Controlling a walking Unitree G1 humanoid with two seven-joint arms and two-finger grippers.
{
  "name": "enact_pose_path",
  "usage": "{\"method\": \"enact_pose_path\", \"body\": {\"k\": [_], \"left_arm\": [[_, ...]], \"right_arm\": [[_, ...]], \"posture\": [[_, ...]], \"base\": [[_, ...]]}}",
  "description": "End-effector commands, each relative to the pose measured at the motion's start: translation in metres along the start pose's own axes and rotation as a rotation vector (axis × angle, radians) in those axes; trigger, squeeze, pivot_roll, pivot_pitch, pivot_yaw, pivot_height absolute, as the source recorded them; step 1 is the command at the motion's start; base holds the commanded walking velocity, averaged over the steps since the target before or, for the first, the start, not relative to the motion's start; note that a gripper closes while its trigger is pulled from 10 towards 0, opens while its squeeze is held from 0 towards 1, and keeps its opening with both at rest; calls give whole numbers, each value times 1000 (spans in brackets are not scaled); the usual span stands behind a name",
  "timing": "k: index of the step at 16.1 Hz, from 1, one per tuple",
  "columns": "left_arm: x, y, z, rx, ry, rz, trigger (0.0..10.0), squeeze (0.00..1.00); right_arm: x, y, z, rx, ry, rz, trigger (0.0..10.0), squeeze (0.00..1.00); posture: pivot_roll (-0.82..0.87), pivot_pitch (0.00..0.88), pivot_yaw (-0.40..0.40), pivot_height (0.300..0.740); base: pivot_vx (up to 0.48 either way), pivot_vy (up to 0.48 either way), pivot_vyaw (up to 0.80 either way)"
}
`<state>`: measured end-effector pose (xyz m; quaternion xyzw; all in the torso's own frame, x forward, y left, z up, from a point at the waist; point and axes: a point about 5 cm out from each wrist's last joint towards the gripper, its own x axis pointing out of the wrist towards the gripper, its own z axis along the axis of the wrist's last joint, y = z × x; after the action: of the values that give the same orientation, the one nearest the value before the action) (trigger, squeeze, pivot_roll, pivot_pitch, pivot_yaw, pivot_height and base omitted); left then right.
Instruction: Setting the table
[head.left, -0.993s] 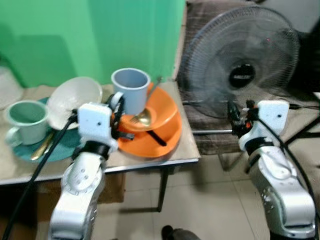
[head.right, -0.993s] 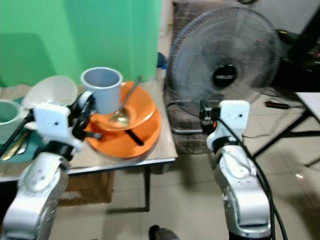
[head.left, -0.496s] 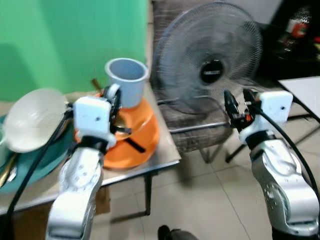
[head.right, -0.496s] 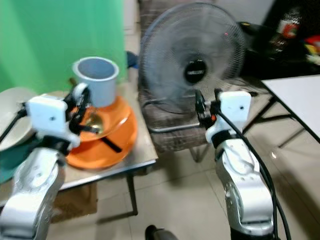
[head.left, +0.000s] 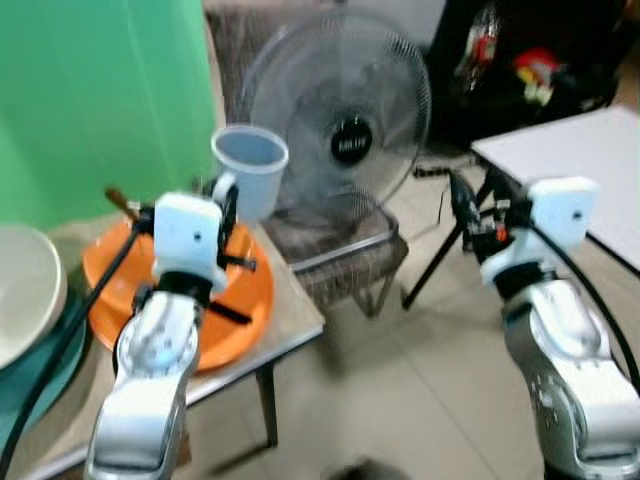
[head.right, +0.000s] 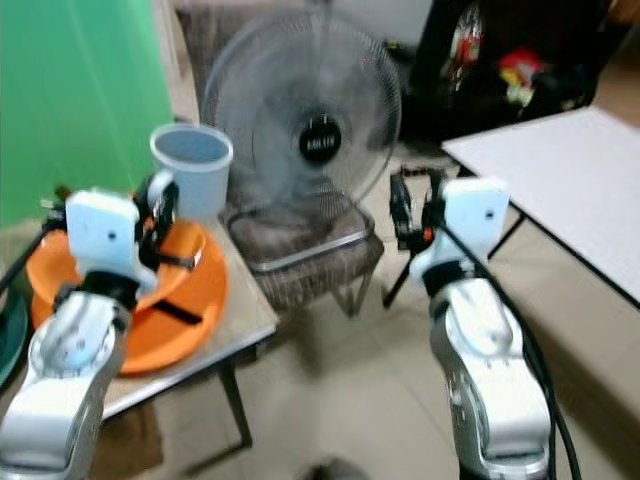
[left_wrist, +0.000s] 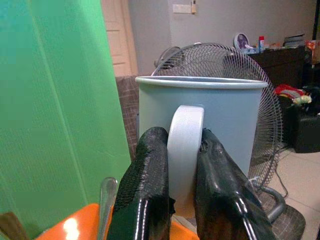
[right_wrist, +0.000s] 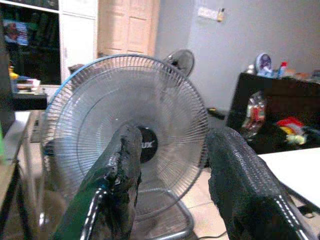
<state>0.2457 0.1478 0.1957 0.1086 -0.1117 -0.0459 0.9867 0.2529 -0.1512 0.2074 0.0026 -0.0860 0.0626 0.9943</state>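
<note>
Left tool (left_wrist: 172, 165) grips the blue mug (left_wrist: 200, 125) by its handle.

A small table (head.left: 290, 312) on dark metal legs stands on the tiled floor (head.left: 420, 390). Near its front right corner lies an orange plate (head.left: 240, 310) with a black utensil (head.left: 228, 313) across it. At the left edge sits a white bowl (head.left: 25, 290) on a teal plate (head.left: 40, 385). A second, white table (head.right: 560, 175) stands well apart to the right.
</note>
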Motion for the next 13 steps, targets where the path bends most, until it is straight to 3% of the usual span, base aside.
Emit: {"method": "enact_pose_path", "body": {"k": [1,6,8,13], "left_arm": [[1,-2,2,-1,-5,-7,10000,0],[-2,-1,-1,-4,17,-23,10000,0],[-3,4,-6,-14,53,-1,10000,0],[-3,2,-13,-50,75,15,10000,0]], "right_arm": [[-3,-6,-5,-3,35,-21,10000,0],[-6,-4,-13,52,93,-52,10000,0],[-4,-12,-20,-39,105,-114,10000,0],[-4,-13,-16,-13,96,-127,10000,0]], "posture": [[60,0,-32,740],[63,0,-36,740],[62,0,-31,740],[61,0,-27,740]], "base": [[0,0,-800],[0,0,-720],[0,0,-675],[0,0,-793]]}}
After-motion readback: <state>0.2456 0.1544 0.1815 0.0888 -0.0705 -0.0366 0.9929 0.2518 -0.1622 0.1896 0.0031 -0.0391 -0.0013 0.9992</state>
